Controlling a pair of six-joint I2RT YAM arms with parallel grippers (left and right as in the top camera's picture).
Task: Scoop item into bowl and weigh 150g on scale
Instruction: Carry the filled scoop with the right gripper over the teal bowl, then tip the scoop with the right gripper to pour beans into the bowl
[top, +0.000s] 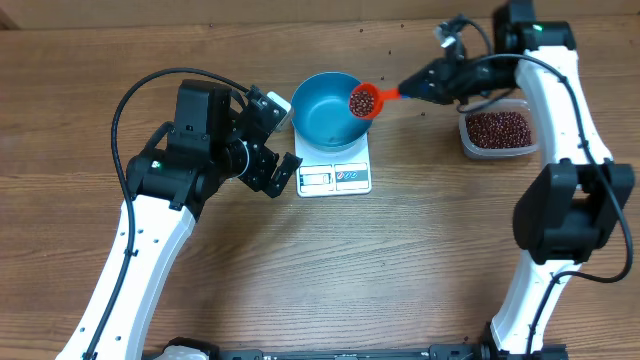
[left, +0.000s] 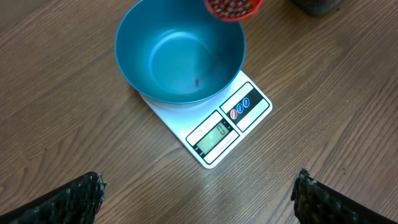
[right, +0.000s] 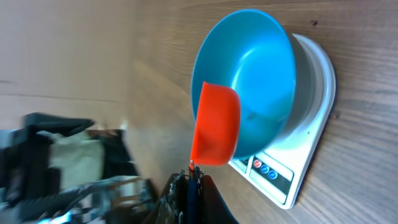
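The bright-blue bowl (top: 325, 110) (left: 180, 53) (right: 258, 74) stands on the white scale (top: 335, 178) (left: 230, 121) (right: 314, 134), and a single dark speck lies on its floor. My right gripper (top: 415, 88) (right: 194, 177) is shut on the handle of an orange-red scoop (top: 363, 101) (right: 216, 124). The scoop is full of red-brown beans (top: 362, 102) (left: 231, 5) and hangs level over the bowl's right rim. My left gripper (top: 285, 143) (left: 199, 186) is open and empty, high over the table just left of the scale.
A clear plastic tub (top: 497, 130) holding more beans stands at the right, under the right arm. The left arm's body (top: 190, 150) lies left of the scale. A few stray beans dot the far table.
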